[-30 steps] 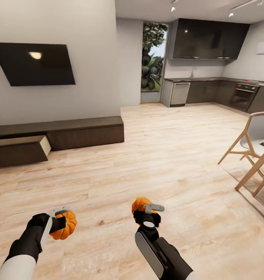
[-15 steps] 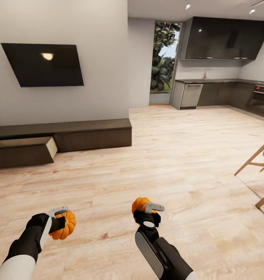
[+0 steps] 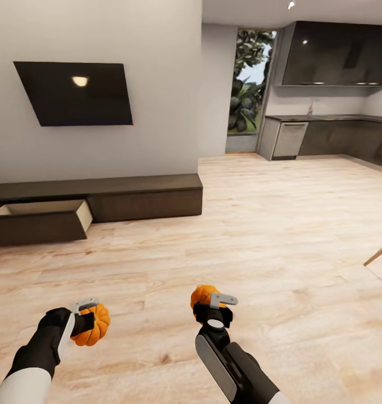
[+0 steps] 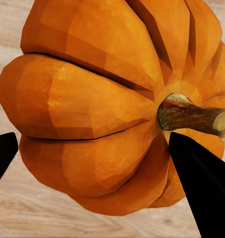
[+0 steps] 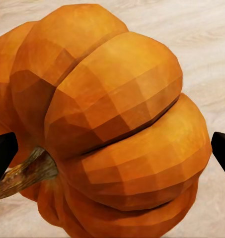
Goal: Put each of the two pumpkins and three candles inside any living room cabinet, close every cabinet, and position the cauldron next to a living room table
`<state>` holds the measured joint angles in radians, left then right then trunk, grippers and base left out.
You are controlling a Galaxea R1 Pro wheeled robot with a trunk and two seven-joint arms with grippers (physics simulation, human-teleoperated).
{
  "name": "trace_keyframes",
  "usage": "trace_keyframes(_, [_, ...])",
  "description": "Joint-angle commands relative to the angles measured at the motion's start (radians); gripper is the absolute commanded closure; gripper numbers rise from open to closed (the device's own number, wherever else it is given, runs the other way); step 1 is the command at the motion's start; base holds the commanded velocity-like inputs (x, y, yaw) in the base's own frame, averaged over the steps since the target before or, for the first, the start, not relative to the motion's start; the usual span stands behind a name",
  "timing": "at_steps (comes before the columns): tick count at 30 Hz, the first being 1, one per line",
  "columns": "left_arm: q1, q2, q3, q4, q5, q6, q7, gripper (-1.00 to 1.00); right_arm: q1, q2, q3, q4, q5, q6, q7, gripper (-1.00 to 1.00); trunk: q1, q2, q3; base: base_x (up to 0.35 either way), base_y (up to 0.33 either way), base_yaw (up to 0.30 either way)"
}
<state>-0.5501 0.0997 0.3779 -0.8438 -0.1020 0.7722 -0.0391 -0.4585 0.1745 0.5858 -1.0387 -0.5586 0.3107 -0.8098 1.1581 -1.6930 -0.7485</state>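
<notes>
Well short of the cabinet, over pale plank floor, each tool pinches a ribbed, faceted orange pumpkin: left tool, left pumpkin; right tool, right pumpkin. One beige-lined drawer stands open.

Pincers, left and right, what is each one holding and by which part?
Left pincer grips a pumpkin across its ribbed body; right pincer does likewise with the other pumpkin.

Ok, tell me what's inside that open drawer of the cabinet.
The open drawer of the cabinet shows only its pale beige lining along the far and side walls. Its dark front panel hides the bottom, so whether anything lies in there cannot be told.
</notes>
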Motion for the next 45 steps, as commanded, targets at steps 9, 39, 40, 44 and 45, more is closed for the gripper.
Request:
trace_keyframes(9, [0.000,0.000,-0.001,0.000,-0.002,-0.002,0.003,1.00,0.000,0.000,0.000,0.000,0.003,-0.001,0.000,1.00,0.000,0.000,0.000,0.274,0.166,0.068])
trace_keyframes(39, [0.000,0.002,0.000,0.000,-0.003,-0.008,0.006,1.00,0.000,0.000,0.000,0.002,0.003,-0.001,0.000,1.00,0.000,0.000,0.000,0.321,0.101,0.000])
trace_keyframes(40, [0.000,0.002,0.000,0.000,-0.003,-0.008,0.005,1.00,0.000,0.000,0.000,0.002,0.003,-0.001,0.000,1.00,0.000,0.000,0.000,0.326,0.077,0.000])
trace_keyframes(44, [-0.001,0.002,0.000,0.000,-0.003,-0.008,0.004,1.00,0.000,0.000,0.000,0.003,0.003,-0.002,0.000,1.00,0.000,0.000,0.000,0.326,0.078,0.000])
trace_keyframes(45, [-0.001,0.002,0.000,0.000,-0.003,-0.008,0.004,1.00,0.000,0.000,0.000,0.004,0.003,-0.002,0.000,1.00,0.000,0.000,0.000,0.326,0.093,0.000])
